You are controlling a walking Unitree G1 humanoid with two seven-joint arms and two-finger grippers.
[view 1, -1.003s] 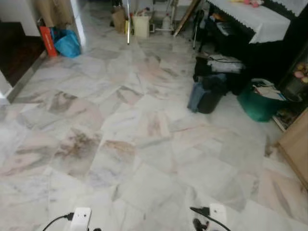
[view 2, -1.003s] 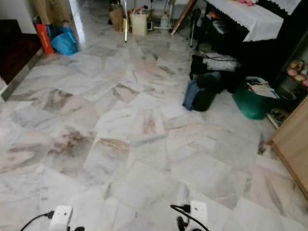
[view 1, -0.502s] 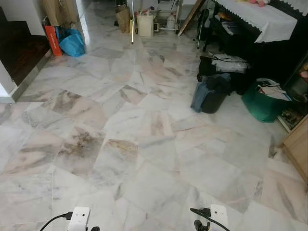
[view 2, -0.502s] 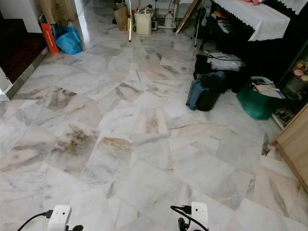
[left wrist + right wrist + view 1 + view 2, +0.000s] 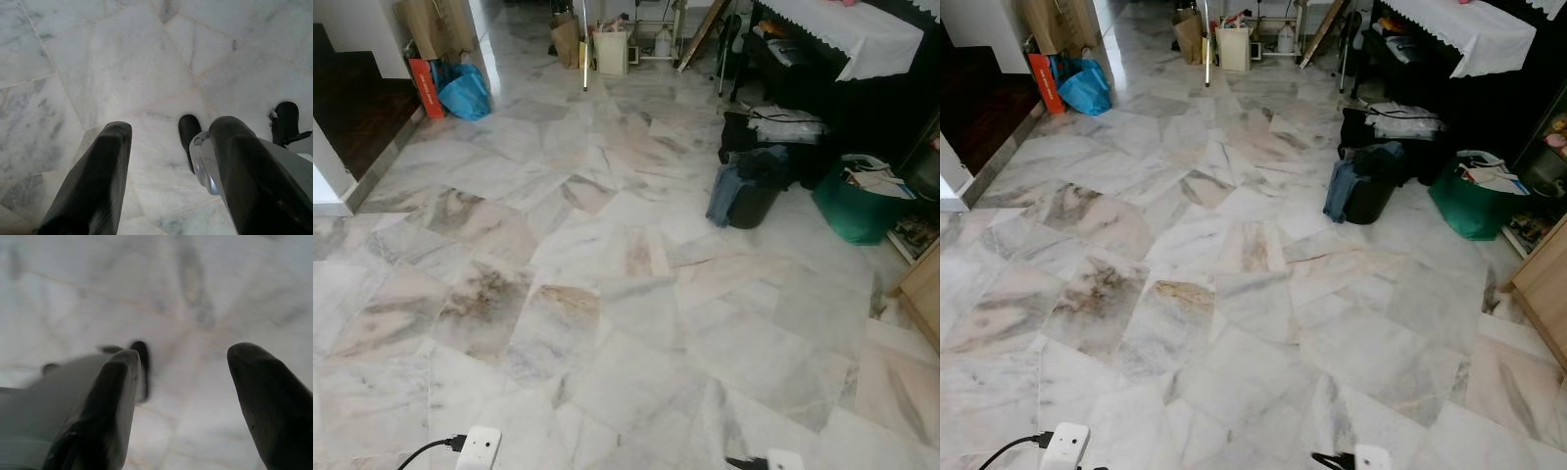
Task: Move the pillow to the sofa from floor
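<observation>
Pale marble floor (image 5: 607,294) stretches ahead of me. Both arms hang low: the left arm's white wrist box (image 5: 478,446) and the right arm's white wrist box (image 5: 783,458) sit at the bottom edge of the head views. In the left wrist view my left gripper (image 5: 171,127) is open over bare marble, its two black fingers (image 5: 98,181) wide apart with nothing between them. My right gripper (image 5: 186,355) is likewise open above the floor, a little blurred, holding nothing.
A table with a white cloth (image 5: 862,34) stands far right, with dark bags (image 5: 749,186) and a green basket (image 5: 857,206) in front. A wooden cabinet (image 5: 925,294) is at the right edge. A blue bag (image 5: 465,93) and a dark step (image 5: 352,108) lie far left.
The whole picture has shifted slightly as the camera moved; the room's things stay put. The right wrist box has dropped to the bottom edge of the view.
</observation>
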